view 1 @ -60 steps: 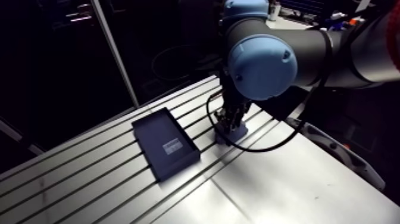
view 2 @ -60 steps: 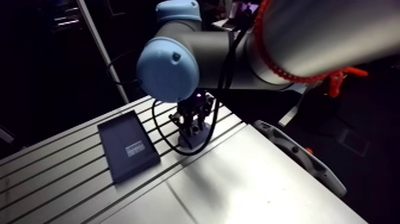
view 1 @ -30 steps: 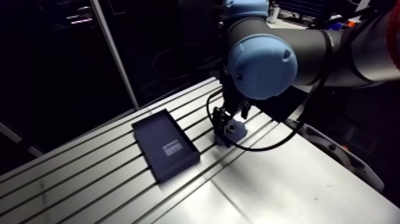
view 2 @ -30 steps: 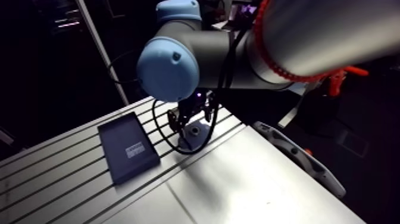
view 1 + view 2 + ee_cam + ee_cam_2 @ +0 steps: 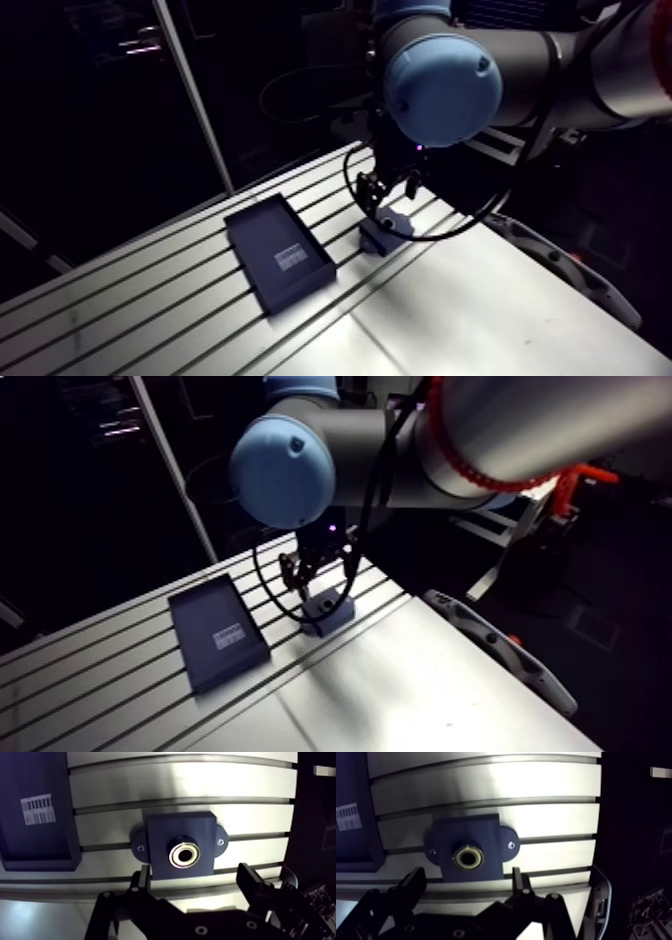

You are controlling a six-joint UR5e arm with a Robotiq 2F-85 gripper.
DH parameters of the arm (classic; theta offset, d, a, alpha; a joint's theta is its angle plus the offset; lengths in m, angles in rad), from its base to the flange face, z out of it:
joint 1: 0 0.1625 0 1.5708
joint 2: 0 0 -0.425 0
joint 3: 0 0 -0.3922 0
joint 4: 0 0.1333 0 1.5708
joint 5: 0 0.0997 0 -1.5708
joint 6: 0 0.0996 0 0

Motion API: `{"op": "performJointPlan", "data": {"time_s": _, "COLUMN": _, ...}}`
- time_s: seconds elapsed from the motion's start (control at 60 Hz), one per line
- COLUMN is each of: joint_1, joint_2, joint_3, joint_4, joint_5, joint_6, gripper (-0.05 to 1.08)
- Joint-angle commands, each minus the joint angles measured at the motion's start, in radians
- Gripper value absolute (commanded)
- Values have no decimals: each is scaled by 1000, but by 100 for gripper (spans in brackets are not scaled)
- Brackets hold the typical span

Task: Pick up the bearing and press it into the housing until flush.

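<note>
**Bearing sits in the housing, fingers released above it**

In the wrist view the gripper (image 5: 195, 875) hangs over the bench (image 5: 175, 782) with its two fingers (image 5: 250, 883) spread wide and nothing between them. Just ahead of the fingertips lies the dark housing (image 5: 200, 827), a square block with a small rounded ear and a screw at either side, resting flat across the bench slots. The bearing (image 5: 185, 854), a brass-coloured ring with a dark hole, sits in the bore at the middle of the housing. Whether its face is level with the block cannot be told. Beside the housing, apart from it, lies a flat black case (image 5: 30, 837) bearing a white barcode label (image 5: 37, 809).
</note>
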Motion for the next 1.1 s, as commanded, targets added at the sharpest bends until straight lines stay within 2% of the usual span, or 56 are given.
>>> {"op": "performJointPlan", "data": {"time_s": 0.017, "joint_1": 2, "joint_2": -14, "joint_3": -23, "joint_4": 44, "joint_5": 0, "joint_6": 33, "gripper": 56}}
{"op": "performJointPlan", "data": {"time_s": 0.033, "joint_1": 1, "joint_2": -12, "joint_3": -27, "joint_4": 46, "joint_5": 0, "joint_6": 46, "gripper": 66}}
{"op": "performJointPlan", "data": {"time_s": 0.067, "joint_1": 1, "joint_2": -11, "joint_3": -29, "joint_4": 47, "joint_5": 3, "joint_6": 54, "gripper": 70}}
{"op": "performJointPlan", "data": {"time_s": 0.233, "joint_1": 2, "joint_2": -8, "joint_3": -25, "joint_4": 45, "joint_5": 6, "joint_6": 58, "gripper": 81}}
{"op": "performJointPlan", "data": {"time_s": 0.45, "joint_1": 2, "joint_2": -3, "joint_3": -20, "joint_4": 42, "joint_5": 5, "joint_6": 57, "gripper": 87}}
{"op": "performJointPlan", "data": {"time_s": 1.1, "joint_1": 4, "joint_2": 13, "joint_3": -2, "joint_4": 30, "joint_5": 5, "joint_6": 60, "gripper": 88}}
